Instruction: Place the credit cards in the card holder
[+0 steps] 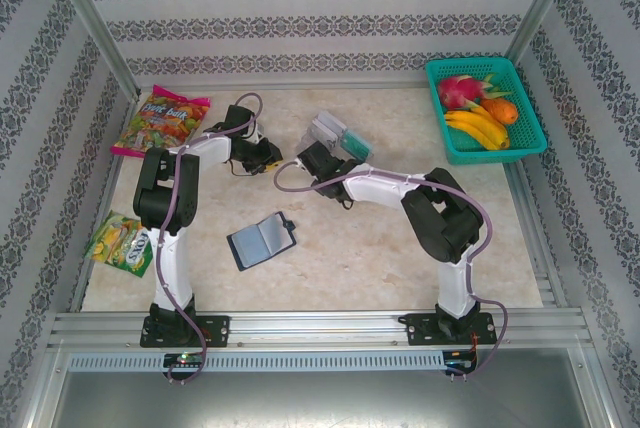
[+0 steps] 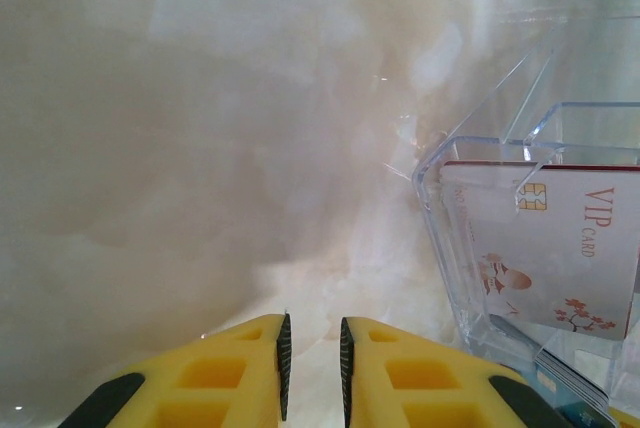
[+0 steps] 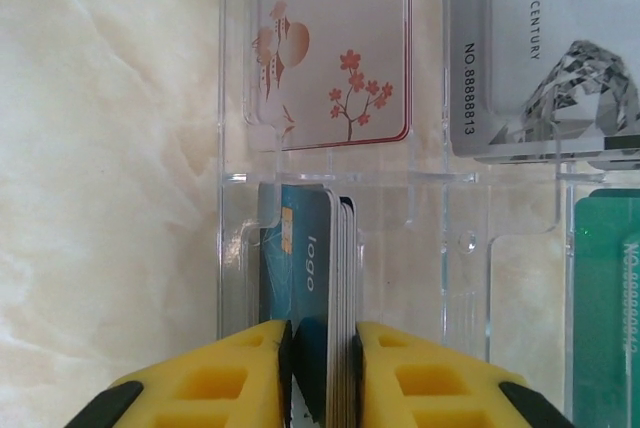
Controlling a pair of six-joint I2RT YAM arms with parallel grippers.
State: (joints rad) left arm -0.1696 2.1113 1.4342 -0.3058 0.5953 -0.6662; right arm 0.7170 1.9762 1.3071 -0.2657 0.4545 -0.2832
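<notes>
Whole table (image 1: 380,258) taken in from high behind its near edge, left wrist view held low, aimed across the surface at the clear tray (image 2: 560,118), right wrist view set close above it, white blossom card (image 2: 560,258) shared by both.

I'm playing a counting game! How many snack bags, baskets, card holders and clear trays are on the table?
Snack bags: 2
Basket: 1
Card holder: 1
Clear tray: 1
Total: 5
</notes>
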